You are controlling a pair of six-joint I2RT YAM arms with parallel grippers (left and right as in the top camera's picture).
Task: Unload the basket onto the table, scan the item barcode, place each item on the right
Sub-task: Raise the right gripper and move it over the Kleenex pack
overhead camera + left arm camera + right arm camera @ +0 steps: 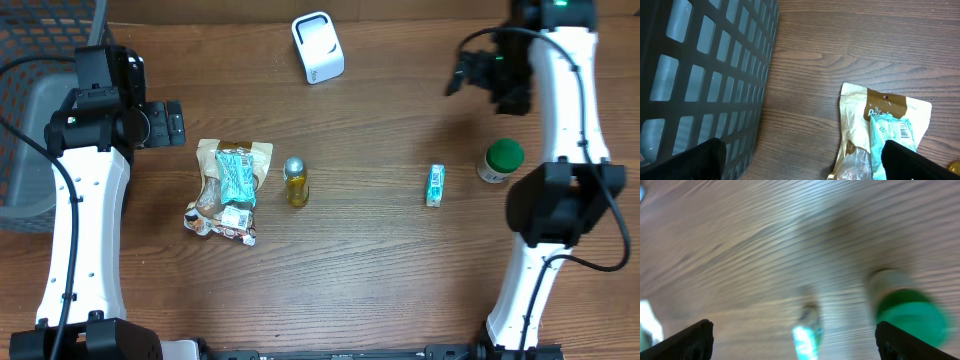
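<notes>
The right pincer [793,327] and left pincer [802,145] are hanging released, empty; a hasty reach for the small teal packet [435,185] is likely risking toppling the green-lidded white jar [499,160] near it.

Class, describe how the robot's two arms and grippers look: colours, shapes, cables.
The left arm and right arm have white tubular links, bulky black joints and looping black cables. The left gripper and right gripper are black, with dark blunt fingers. A green light shows on the right arm.
</notes>
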